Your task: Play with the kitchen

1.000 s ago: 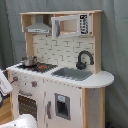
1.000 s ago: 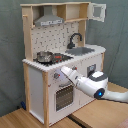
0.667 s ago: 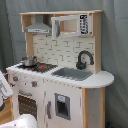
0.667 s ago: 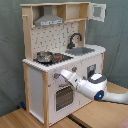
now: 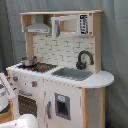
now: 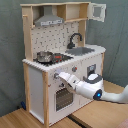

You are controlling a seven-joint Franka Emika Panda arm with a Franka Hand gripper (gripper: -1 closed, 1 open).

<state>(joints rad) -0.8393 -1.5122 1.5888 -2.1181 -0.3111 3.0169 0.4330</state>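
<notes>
The toy kitchen (image 6: 65,60) stands upright on a wooden floor (image 6: 20,119) before a grey curtain (image 5: 116,45). It carries a grey hood (image 6: 48,21), a black faucet (image 6: 75,39) over the sink (image 6: 84,50), a pot (image 6: 44,56) on the stovetop (image 6: 55,58) and an oven door (image 6: 62,97) below.

In the second exterior view we see that the white arm (image 6: 92,89) has advanced over the last second. Its hand (image 6: 58,76) now lies at the front panel above the oven door, at the row of stove knobs (image 6: 56,76). Earlier it sat slightly farther to the second exterior view's right, off the panel. We judge that the arm is starting to work a knob, one way of playing with the kitchen.

The fingers are wide apart and have not closed on a knob. The hand appears to touch or nearly touch the panel and holds nothing loose.

In the first exterior view only white parts of the arm show at the lower left edge. The microwave cabinet (image 5: 70,25) and the kitchen's work surface (image 5: 97,80) appear unchanged.
</notes>
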